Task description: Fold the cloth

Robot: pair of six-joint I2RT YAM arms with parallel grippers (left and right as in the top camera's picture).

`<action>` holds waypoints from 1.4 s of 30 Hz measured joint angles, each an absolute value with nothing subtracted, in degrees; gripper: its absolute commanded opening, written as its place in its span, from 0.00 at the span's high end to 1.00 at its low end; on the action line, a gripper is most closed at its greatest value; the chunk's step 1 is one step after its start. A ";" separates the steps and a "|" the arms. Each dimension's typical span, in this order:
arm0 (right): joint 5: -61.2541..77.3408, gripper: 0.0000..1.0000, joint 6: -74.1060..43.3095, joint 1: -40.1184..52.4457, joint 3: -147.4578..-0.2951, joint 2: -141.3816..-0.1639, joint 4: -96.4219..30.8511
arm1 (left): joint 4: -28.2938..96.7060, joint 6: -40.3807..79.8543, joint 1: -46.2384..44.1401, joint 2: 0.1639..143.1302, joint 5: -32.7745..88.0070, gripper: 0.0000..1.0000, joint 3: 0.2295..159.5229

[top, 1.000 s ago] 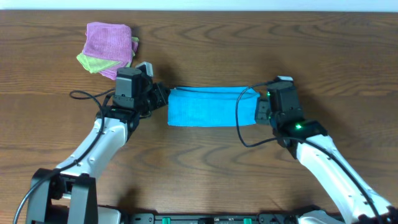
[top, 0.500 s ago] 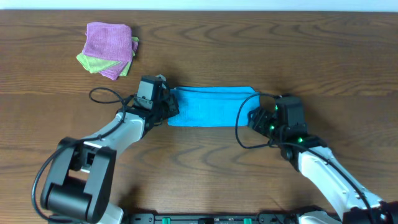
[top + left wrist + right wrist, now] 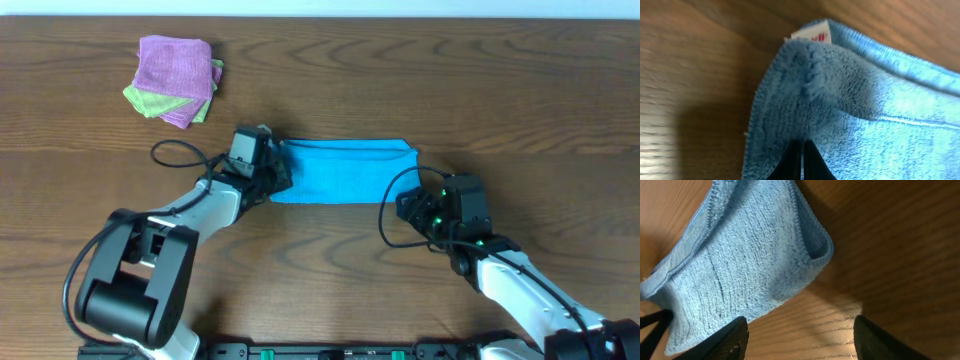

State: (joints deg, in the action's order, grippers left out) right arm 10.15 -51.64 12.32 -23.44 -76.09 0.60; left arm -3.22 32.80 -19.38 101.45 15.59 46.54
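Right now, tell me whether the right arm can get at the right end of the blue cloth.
Probably yes. The right gripper is open, and the blue cloth has its right corner just ahead of the fingers, with only bare table between them.

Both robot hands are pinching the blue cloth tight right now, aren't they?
No. Neither gripper is pinching the blue cloth; the left one's shut fingers only press on the cloth's end from above. The right gripper is open: the right wrist view shows its fingers spread wide apart, with nothing clamped between them.
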 measured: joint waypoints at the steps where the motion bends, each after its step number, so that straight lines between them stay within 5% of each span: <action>1: 9.74 0.32 -51.79 12.32 -23.38 -76.09 0.64 | -3.27 32.80 -19.59 101.80 15.44 0.94 46.54; 24: 6.92 0.39 -53.58 12.32 -23.81 -89.58 23.07 | -3.14 32.80 -19.73 102.17 15.42 0.94 46.72; 26: 6.59 0.44 -53.58 12.32 -24.01 -91.00 25.28 | -2.79 32.80 -19.73 102.17 15.42 0.94 46.87; 33: 5.37 0.99 -52.77 12.32 -24.08 -97.47 33.56 | -2.11 32.80 -19.73 102.19 15.42 0.94 47.07; 42: 7.35 0.99 -45.23 12.29 -23.31 -95.90 39.79 | -1.72 32.80 -19.73 102.19 15.44 0.95 47.24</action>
State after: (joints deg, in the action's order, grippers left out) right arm 7.35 -45.23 12.29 -23.31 -95.90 39.79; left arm -1.72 32.80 -19.73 102.19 15.44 47.24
